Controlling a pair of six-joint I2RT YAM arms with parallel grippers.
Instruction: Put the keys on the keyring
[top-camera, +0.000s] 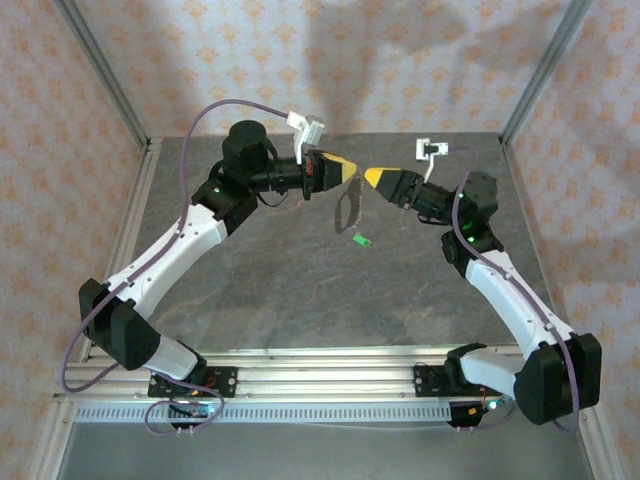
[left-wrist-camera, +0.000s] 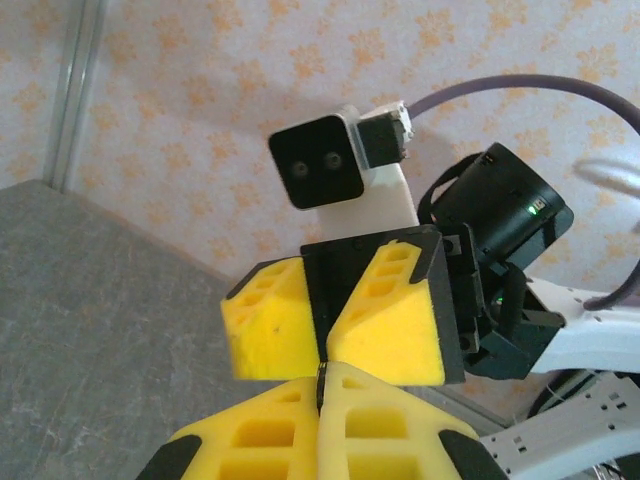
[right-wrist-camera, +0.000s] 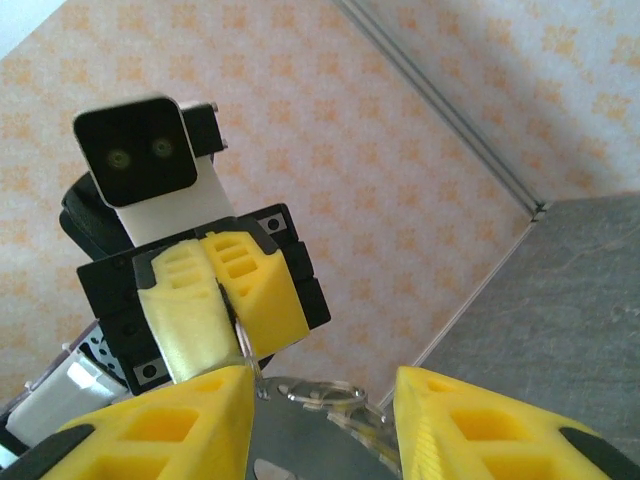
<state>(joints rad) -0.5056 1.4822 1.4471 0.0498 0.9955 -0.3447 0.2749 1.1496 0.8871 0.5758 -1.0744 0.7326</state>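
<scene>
Left hand (top-camera: 348, 171), upper centre of the overhead view: fingers pressed together, pinching the keyring (right-wrist-camera: 300, 384) by a thin pale strand at their seam. Right hand (top-camera: 372, 177) faces it tip to tip, fingers spread. The keys (top-camera: 348, 209) hang just below the two tips, above the desk (top-camera: 300, 300). In the right wrist view, grey metal sits between the spread fingers. A small green tag (top-camera: 360, 238) lies on the desk below the keys. The desk is grey and stone-patterned. The walls (top-camera: 420, 60) are papered in an orange floral print. An aluminium rail (top-camera: 320, 382) runs along the lower edge.
</scene>
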